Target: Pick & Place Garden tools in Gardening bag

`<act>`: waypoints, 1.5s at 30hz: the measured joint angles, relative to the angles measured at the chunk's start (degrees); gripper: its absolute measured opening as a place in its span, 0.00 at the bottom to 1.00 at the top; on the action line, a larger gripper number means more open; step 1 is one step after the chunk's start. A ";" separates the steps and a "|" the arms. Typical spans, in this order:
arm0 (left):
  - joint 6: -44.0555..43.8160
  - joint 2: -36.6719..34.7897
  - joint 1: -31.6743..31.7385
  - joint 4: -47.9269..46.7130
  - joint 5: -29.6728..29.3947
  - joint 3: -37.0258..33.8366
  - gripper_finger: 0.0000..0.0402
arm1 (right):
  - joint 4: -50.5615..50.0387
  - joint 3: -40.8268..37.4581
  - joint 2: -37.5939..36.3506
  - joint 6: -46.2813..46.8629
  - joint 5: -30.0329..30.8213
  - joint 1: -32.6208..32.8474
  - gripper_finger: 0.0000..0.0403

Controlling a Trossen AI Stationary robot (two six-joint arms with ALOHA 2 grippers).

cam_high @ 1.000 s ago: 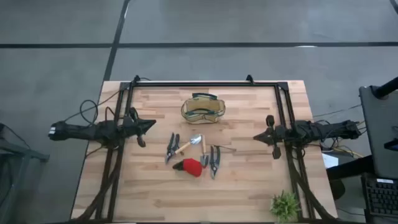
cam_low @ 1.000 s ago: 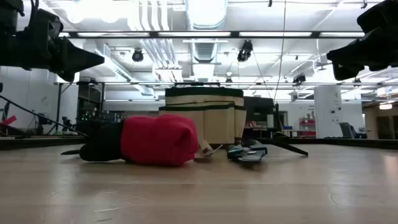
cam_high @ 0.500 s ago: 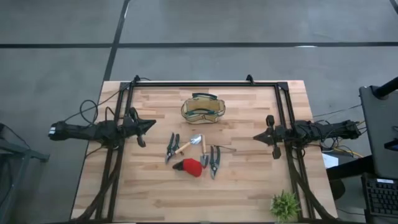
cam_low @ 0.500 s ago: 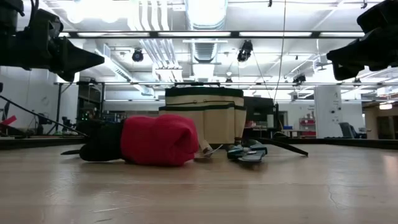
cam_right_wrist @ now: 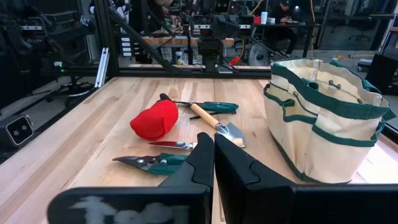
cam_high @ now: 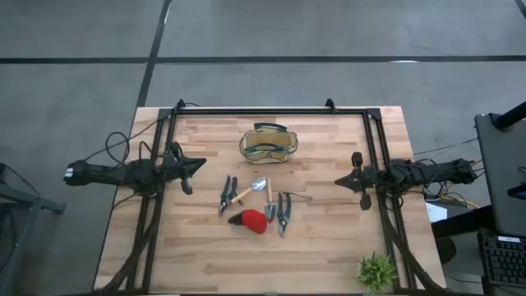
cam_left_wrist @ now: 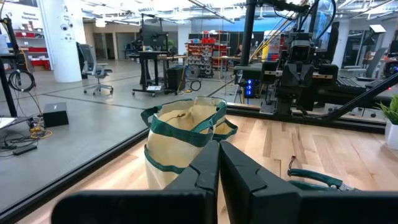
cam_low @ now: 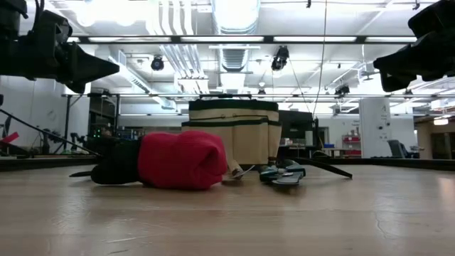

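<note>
The gardening bag (cam_high: 269, 145) stands upright on its base at the table's far middle, olive-tan with green trim and handles (cam_left_wrist: 186, 134) (cam_right_wrist: 323, 124). The garden tools lie flat in a cluster nearer the front. They are a green-handled shears (cam_high: 227, 194), two wooden-handled trowels (cam_high: 251, 191) (cam_right_wrist: 214, 124), a red item (cam_high: 253, 220) (cam_low: 181, 158) and a second shears (cam_high: 283, 212) (cam_right_wrist: 158, 163). My left gripper (cam_high: 201, 165) (cam_left_wrist: 219, 149) hovers shut, left of the cluster, above the table. My right gripper (cam_high: 337, 182) (cam_right_wrist: 213, 146) hovers shut on the right. Both point inward and hold nothing.
A black metal frame (cam_high: 271, 110) runs along the far edge and down both sides of the wooden table. A small green plant (cam_high: 376, 271) stands at the near right corner. Bare wood (cam_high: 205, 255) lies in front of the tools and between the bag and each gripper.
</note>
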 joint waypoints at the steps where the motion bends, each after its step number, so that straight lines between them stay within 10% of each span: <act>1: 0.00 0.01 0.02 -0.01 0.00 0.01 0.04 | -0.01 0.00 0.00 0.01 0.00 -0.01 0.02; 19: 0.01 0.01 0.01 -0.01 0.00 -0.01 0.05 | 1.84 -0.02 0.00 1.28 -0.02 0.00 0.02; 29: 0.01 0.02 0.01 -0.01 0.00 -0.01 0.04 | 26.93 -3.34 2.30 10.18 -2.64 0.00 0.02; 45: 0.01 0.00 0.02 0.01 0.00 -0.01 0.04 | 42.35 0.25 36.00 19.83 -0.05 3.37 0.06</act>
